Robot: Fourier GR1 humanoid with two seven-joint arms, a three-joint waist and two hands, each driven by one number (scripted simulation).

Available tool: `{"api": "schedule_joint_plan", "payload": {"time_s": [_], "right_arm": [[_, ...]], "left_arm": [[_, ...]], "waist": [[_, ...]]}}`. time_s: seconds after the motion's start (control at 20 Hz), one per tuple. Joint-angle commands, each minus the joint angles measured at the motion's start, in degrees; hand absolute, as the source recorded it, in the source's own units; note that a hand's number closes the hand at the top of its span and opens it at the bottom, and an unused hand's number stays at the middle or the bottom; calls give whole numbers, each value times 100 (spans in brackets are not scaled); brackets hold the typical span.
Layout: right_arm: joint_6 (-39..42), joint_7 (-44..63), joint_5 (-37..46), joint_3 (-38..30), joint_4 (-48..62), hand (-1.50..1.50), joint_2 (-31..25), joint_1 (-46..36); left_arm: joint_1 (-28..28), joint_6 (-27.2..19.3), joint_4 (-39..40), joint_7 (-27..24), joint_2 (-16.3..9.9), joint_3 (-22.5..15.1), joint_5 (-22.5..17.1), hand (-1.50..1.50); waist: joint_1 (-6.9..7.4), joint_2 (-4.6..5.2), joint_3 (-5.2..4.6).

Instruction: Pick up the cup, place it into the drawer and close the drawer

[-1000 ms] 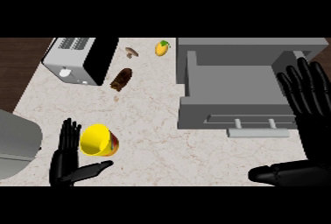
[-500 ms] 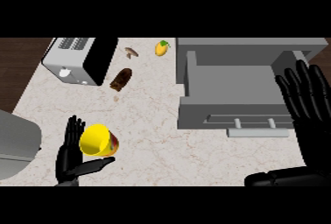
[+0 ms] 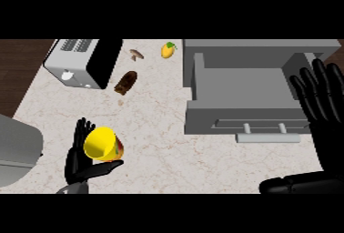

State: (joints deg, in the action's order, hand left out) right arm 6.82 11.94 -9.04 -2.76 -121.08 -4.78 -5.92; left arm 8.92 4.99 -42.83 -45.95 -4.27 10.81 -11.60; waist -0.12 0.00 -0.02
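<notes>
One head view only, looking steeply down onto the counter (image 3: 168, 145) from above its near edge, facing away from the robot. It sits fairly close: the open drawer (image 3: 245, 98) fills the upper right, a toaster (image 3: 80, 61) the upper left. The frame's lower corners are probably nearest the camera.

counter (image 3: 161, 136): speckled stone, matt | cup (image 3: 101, 143): glossy yellow plastic | drawer (image 3: 245, 91): matt grey | toaster (image 3: 84, 61): brushed metal
</notes>
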Motion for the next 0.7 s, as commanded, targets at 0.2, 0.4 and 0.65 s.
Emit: {"api": "schedule_joint_plan", "payload": {"time_s": [0.2,0.4,0.65], "right_arm": [[151,-215,-30,33,65,-150,30,242],[166,-367,50,10,162,-150,33,234],[184,-174,-109,-70,-41,-150,-13,281]], "left_arm": [[294,961,838,-609,-84,31,-170,-150],[758,1227,1080,-421,-211,166,-365,-150],[771,1668,1218,-701,-245,129,-412,150]], "waist": [[-13,5,-1],[-19,7,-1],[-20,5,-1]]}}
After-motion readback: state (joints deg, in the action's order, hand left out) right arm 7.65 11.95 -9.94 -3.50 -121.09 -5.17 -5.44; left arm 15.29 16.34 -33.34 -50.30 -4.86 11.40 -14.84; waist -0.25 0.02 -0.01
